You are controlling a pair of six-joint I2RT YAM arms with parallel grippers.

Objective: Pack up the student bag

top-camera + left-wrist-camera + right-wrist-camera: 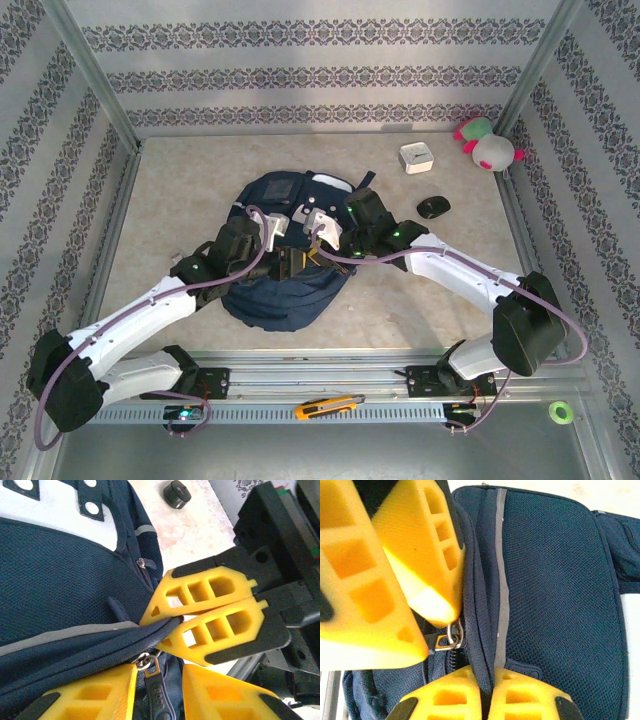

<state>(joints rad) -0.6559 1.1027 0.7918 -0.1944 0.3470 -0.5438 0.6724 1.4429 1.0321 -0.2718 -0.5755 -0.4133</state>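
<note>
Right wrist — claw (489, 677) tight on bag (560, 580)

The student bag (285, 295) is navy with grey stripes, the left tool (159, 672) and right tool (486, 677) yellow-fingered.

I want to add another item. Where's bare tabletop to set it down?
Bare tabletop lies between the backpack and the left wall, and along the back wall behind it. Crowded: far right, with white box, mouse, plush toy; centre, where left arm and right arm meet.
</note>
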